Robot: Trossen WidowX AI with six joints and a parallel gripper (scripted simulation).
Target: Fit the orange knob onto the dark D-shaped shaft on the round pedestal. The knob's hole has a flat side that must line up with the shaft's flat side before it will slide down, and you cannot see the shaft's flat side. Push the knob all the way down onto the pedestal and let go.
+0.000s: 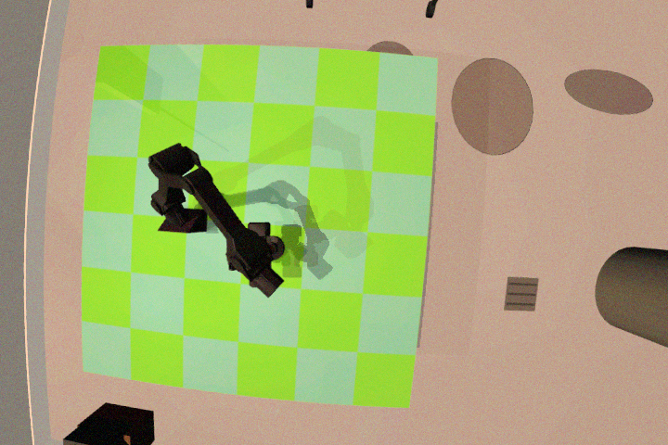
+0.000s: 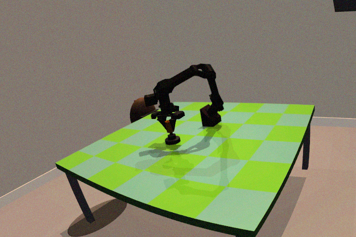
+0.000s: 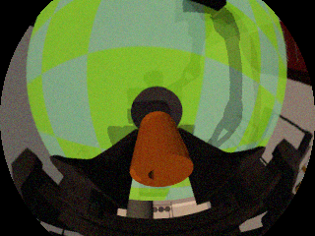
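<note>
Top view: dark arm [image 1: 216,201] [image 2: 184,75] runs from its base [image 1: 198,222] [image 2: 209,120] out over the green chequered bench [image 1: 159,296] [image 2: 226,204] [image 3: 143,61]. Fingers of the hand [image 2: 169,130] [image 3: 158,138] are hidden under the wrist from up here, so can't tell its state or the knob's pos. from this view. Shadows of the arm fall on the bench to the pic's R of the wrist.

Ext. view: hand points down, fingers angled in to a narrow gap w/ the orange knob [image 2: 168,126] [image 3: 161,149] held btwn them. Knob is approx. upright. Directly below the hand is the round pedestal [image 2: 172,140] [image 3: 168,98], dark, flat on the bench, w/ a short dark stepped stub [image 2: 171,135] on its centre. Knob's lower end is at the top of the stub; the stub shows btwn knob & pedestal disc, so knob isn't fully down. Can't tell if the hole has started onto the shaft. Arm base stands on the bench, well apart from the hand, behind it in this view.

Wrist view: knob sits btwn the two dark fingers, one each side, gripped. Its near end shows a small dark spot by the rim. Far end overlaps the pedestal's disc, just beyond the fingertips. Flat side of shaft n/v, ditto knob's hole.
</note>
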